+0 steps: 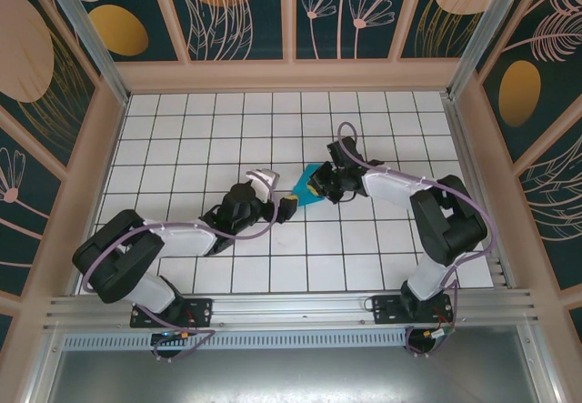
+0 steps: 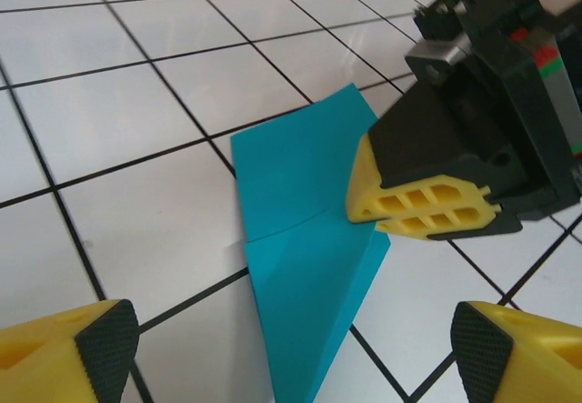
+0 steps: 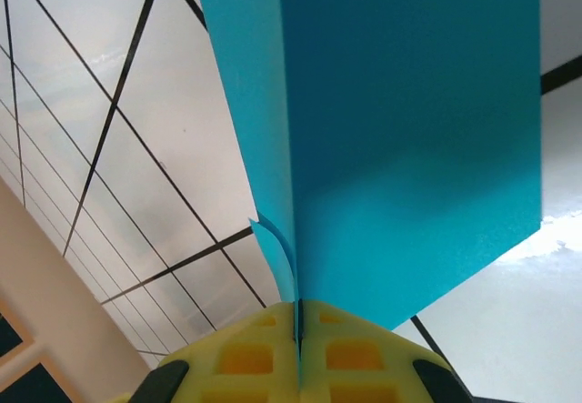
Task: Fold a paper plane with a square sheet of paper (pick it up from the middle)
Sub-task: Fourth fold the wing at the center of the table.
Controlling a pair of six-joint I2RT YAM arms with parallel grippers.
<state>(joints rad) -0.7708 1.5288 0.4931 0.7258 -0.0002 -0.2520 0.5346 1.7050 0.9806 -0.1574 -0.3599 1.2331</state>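
The cyan-blue sheet of paper (image 1: 303, 190) is folded into a pointed, creased dart shape and sits near the middle of the tiled table. In the left wrist view the paper (image 2: 305, 248) lies with its tip toward the camera. My right gripper (image 1: 319, 186) is shut on the paper's right-hand edge, its yellow fingers (image 2: 423, 207) pinching it. The right wrist view shows the folded layers (image 3: 409, 130) standing up out of the shut right gripper (image 3: 298, 330). My left gripper (image 1: 276, 192) is open just left of the paper, its fingertips (image 2: 95, 348) spread on either side of the tip without touching it.
The white grid-tiled table (image 1: 182, 139) is walled by wooden panels (image 1: 291, 75) at the back and on both sides. Both arms reach in from the near edge and meet at the centre. A metal rail (image 1: 291, 307) runs along the front.
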